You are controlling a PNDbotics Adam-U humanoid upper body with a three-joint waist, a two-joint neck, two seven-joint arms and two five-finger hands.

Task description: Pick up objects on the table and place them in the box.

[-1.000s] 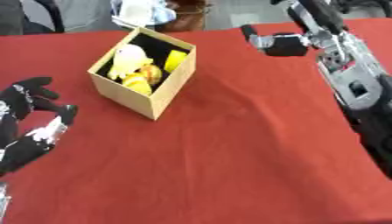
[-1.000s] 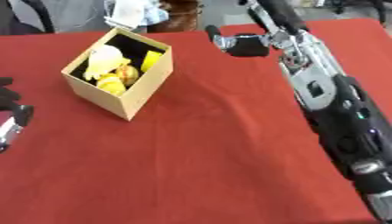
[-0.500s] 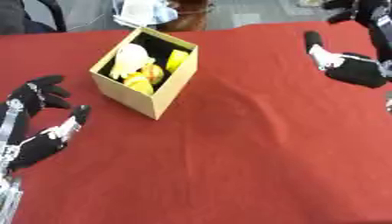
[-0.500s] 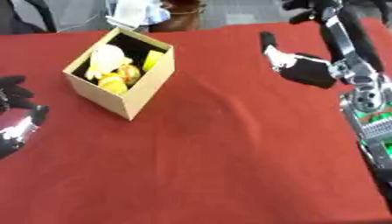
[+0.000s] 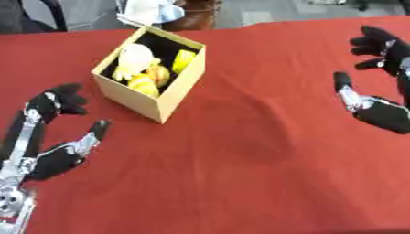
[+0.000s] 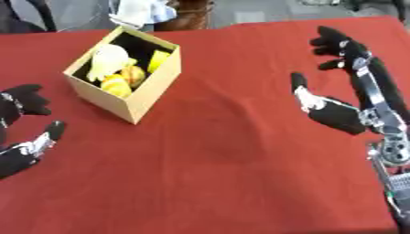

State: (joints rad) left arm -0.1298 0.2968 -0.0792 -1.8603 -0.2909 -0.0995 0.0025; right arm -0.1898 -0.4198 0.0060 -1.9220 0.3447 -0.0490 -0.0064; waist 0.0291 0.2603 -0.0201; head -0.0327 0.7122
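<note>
- Box (image 5: 156, 98) of tan cardboard sits on the red-covered bench (image 5: 264, 183), left of centre toward the far edge, and lies where it did a second ago; its open top faces up.
- Seen from above, the box is turned cornerwise, with one corner pointing at the robot and its long axis running from near-left to far-right.
- Inside it lie yellow objects (image 5: 152, 77) and a pale rounded one (image 5: 134, 57), the same fill as a second ago.
- Left hand (image 5: 56, 153) has come further onto the bench since a second ago, when only dark fingers showed at the left edge; it is now near the box's left side but apart from it.
- That left hand is released, holding nothing: thumb (image 5: 96, 130) stuck out to the right, fingers (image 5: 64, 98) loosely bent and pointing to the right, palm turned inward.
- Right hand (image 6: 340, 116) has dropped back from the far edge, where it was a second ago, to the right edge of the bench, well apart from the box.
- It too is released and empty: fingers (image 6: 336, 43) spread and pointing to the left, thumb (image 6: 299, 84) raised on the inner side, forearm running down the right margin in the right eye view.
- Beyond the bench's far edge, behind the box, lies some white and blue cloth-like stuff (image 5: 148, 10); I cannot tell what it is.
</note>
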